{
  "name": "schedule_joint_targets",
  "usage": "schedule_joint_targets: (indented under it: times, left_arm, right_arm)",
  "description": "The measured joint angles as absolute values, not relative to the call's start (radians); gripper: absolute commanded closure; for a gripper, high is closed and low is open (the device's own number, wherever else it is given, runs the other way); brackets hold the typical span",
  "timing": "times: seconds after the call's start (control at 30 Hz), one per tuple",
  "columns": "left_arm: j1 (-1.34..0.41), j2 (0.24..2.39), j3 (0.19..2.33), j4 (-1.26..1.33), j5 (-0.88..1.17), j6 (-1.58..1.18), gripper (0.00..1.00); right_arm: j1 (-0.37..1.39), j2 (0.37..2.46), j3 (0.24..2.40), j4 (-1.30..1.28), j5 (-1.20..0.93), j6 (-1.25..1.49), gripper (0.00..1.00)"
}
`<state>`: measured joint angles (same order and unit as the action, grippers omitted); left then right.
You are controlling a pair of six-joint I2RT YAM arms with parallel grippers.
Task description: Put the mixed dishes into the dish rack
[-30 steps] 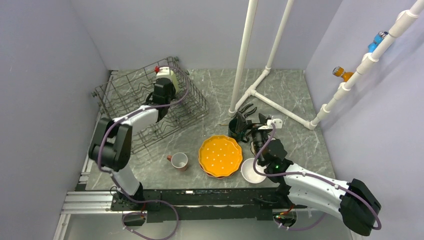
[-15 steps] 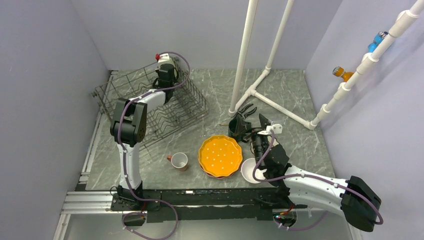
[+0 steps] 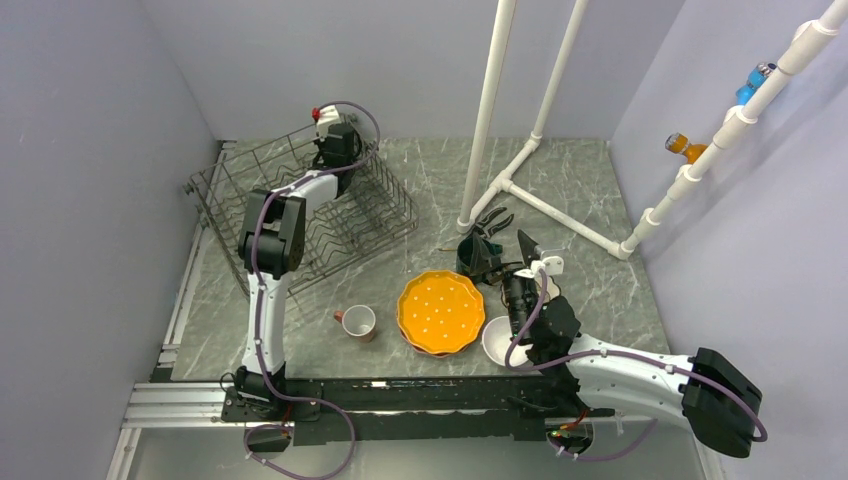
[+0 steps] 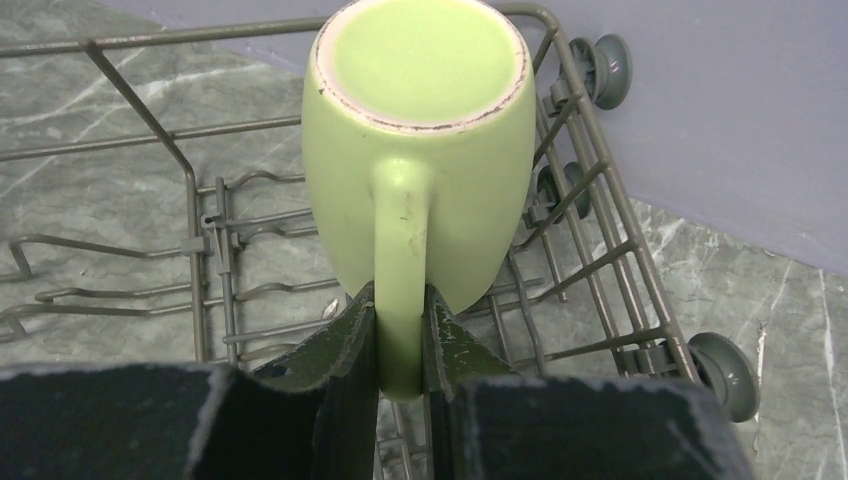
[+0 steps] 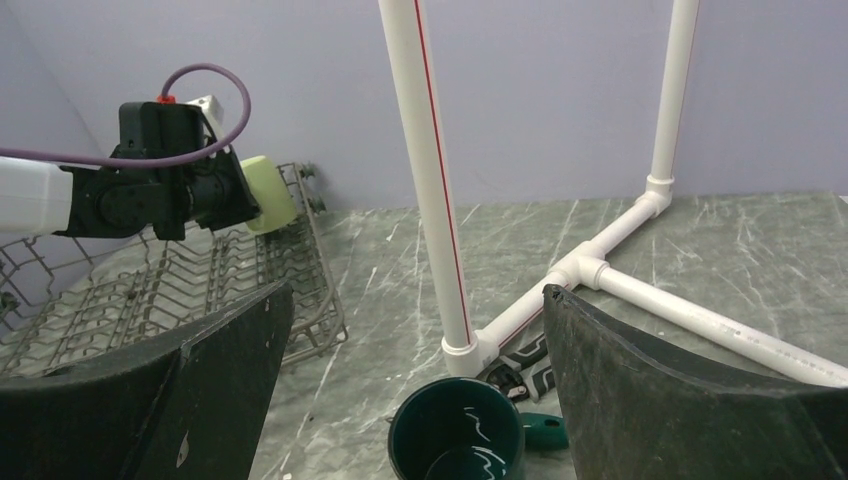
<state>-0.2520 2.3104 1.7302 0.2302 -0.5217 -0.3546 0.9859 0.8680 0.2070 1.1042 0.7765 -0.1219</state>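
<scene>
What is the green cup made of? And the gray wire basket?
The pale green mug looks like glazed ceramic: smooth shine, with a bare, rough ring under its base. The dish rack seems coated metal wire: thin, stiff, dull grey rods.

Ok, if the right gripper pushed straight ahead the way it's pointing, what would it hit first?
Most likely the dark teal ceramic mug, standing upright low between the open fingers of the right gripper. The white plastic upright pipe stands just behind it, though depth is hard to judge.

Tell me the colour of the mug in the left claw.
The mug is pale green, clearest in the left wrist view.
</scene>
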Motion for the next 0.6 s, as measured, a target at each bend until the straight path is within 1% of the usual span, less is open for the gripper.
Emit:
schedule_joint_targets:
  times: [0.2, 0.53, 0.57, 0.6]
  left_arm:
    - [-0.252, 2.323, 1.742, 0.192, -0.529, -0.368, 1.0]
    - [-0.264, 2.382, 1.83, 0.15, -0.538, -0.39, 1.0]
    - [-0.266, 2.389, 1.843, 0.148, -0.544, -0.39, 0.98]
    - [-0.268, 2.394, 1.851, 0.144, -0.548, -0.39, 0.94]
  right_arm:
    - [0.991, 0.869, 0.203, 1.112, 0.777, -0.131, 0.05]
    - [0.992, 0.869, 0.202, 1.115, 0.777, -0.131, 0.05]
    - [0.992, 0.869, 0.202, 1.115, 0.777, -0.131, 0.05]
    - [0.992, 0.869, 0.202, 1.115, 0.777, -0.131, 0.05]
